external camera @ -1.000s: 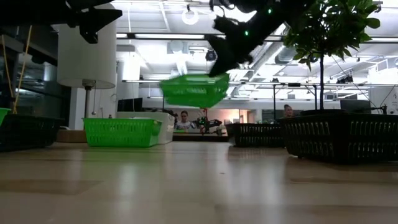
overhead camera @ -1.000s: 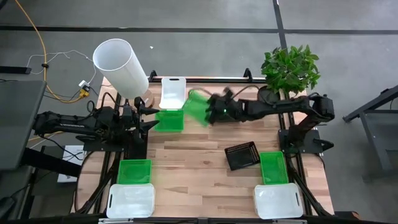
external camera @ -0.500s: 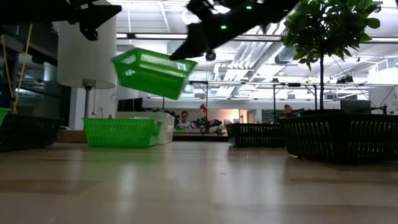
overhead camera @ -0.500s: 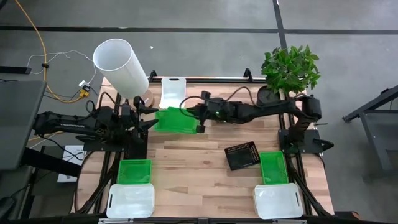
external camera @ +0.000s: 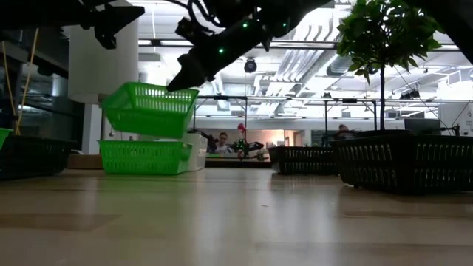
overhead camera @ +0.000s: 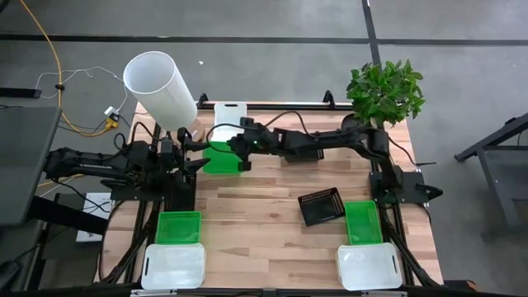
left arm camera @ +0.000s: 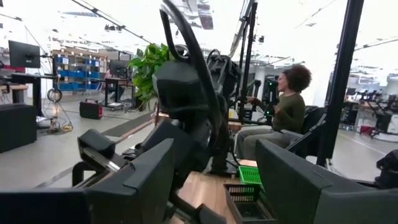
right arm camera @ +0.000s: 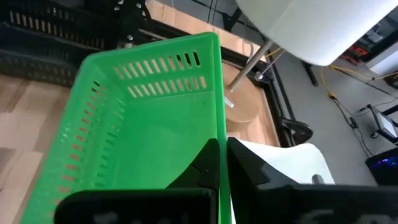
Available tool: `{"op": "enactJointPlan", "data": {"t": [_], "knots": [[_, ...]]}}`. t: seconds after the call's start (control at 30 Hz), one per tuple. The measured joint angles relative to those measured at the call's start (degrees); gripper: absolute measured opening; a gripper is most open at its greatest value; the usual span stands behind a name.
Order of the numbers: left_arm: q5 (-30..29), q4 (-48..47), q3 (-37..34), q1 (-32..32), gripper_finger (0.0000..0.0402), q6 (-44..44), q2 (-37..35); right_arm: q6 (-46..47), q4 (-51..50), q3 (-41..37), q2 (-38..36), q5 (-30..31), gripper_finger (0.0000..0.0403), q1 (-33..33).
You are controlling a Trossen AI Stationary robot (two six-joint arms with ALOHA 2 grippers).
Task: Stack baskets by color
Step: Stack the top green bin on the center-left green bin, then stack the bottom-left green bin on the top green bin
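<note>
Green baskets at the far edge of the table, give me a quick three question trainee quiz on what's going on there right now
1. True or false: the right gripper holds a green basket by its rim.
2. The held basket is: A) resting inside the lower green basket; B) in the air above it, tilted; C) on the white basket.
3. Which gripper waits open at the table's left side?

Key
1. True
2. B
3. The left gripper
</note>
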Motion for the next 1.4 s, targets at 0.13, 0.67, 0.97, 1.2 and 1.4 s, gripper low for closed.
{"op": "enactJointPlan", "data": {"t": [0.13,0.67,0.97,1.2,1.4], "knots": [[0.0,0.0,0.0,0.0,0.0213,-0.2,0.0,1.1,-0.9,0.0,0.2,-0.4,0.0000,0.0],[-0.1,0.5,0.0,0.0,0.0213,-0.2,0.0,4.5,-2.5,-0.2,0.2,-0.5,0.0000,-0.4],[-0.1,0.5,0.0,0.0,0.0213,-0.2,0.0,4.5,-2.2,-0.3,0.2,-4.1,0.0021,-0.3],[-0.1,0.5,0.0,0.0,0.0213,-0.2,0.0,4.1,-1.6,-0.3,0.2,-3.8,0.0067,-0.2],[-0.1,0.5,0.0,0.0,0.0213,-0.2,0.0,4.6,-1.2,-0.3,0.2,-2.5,0.0106,-0.2]]}}
